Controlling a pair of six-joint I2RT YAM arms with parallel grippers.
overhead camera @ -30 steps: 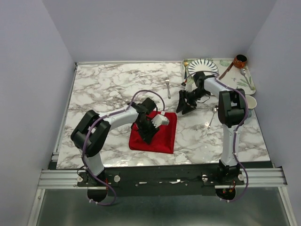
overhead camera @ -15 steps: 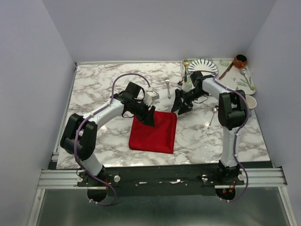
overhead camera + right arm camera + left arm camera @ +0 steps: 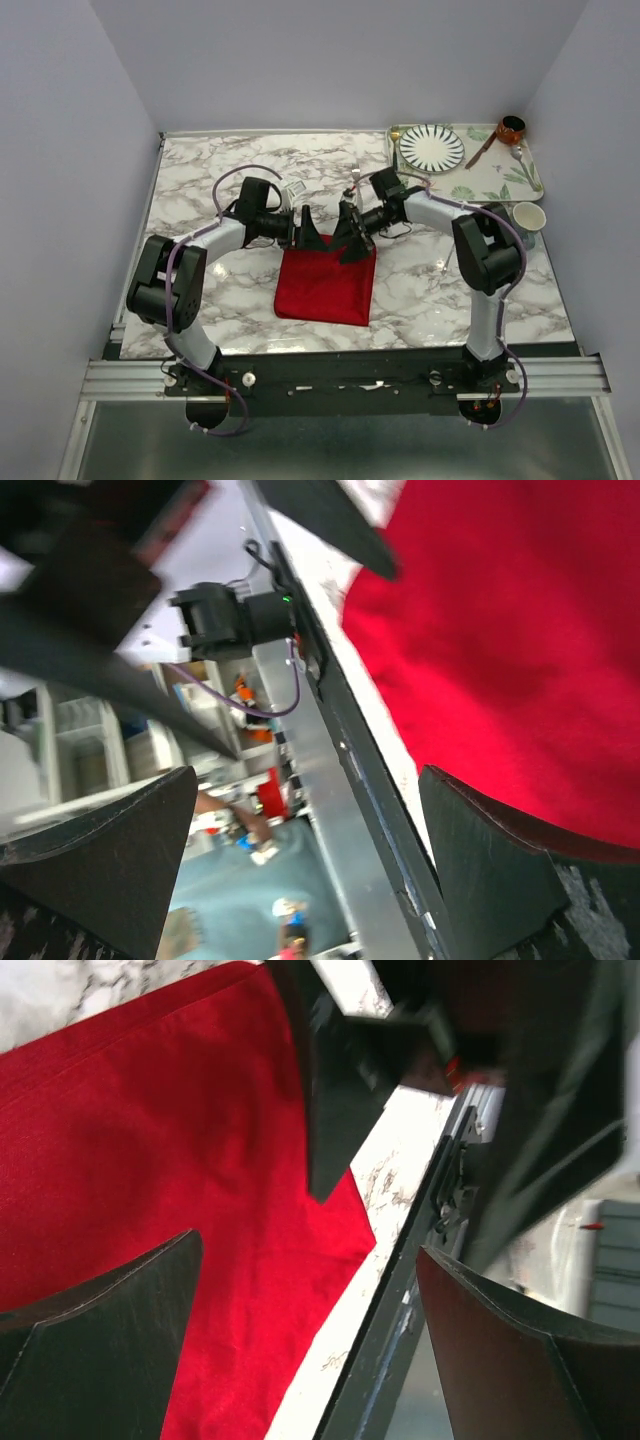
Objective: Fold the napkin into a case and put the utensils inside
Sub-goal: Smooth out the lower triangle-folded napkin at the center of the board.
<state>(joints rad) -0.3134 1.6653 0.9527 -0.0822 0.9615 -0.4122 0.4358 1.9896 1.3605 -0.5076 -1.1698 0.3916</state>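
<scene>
- Red cloth: one napkin (image 3: 325,285), folded to a rough square, lies flat on the marble bench (image 3: 220,180). Its far edge sits right under the two grippers and the rest spreads out on their near side.
- Two grippers meet over that far edge, tips close together and pointing at each other.
- One left gripper (image 3: 308,233) hangs over the far left corner of the napkin. Its jaws are spread wide with nothing between them, and in its wrist view both dark fingers (image 3: 110,1300) frame red cloth and a strip of bench.
- One right gripper (image 3: 347,235) hangs over the far right corner, also spread wide and holding nothing. Its fingers (image 3: 100,840) stand well apart in its wrist view.
- No fingertip touches the cloth.
- One silver fork (image 3: 356,177) lies on the bench just beyond the right gripper, apart from the napkin.
- One more thin silver piece (image 3: 446,262) lies well to the right of the right gripper; its kind cannot be told.
- One tray (image 3: 490,182) sits far right of and beyond both grippers, carrying one striped plate (image 3: 432,147) and one brown cup (image 3: 511,129).
- One white cup (image 3: 527,216) stands beside the tray's near edge.
</scene>
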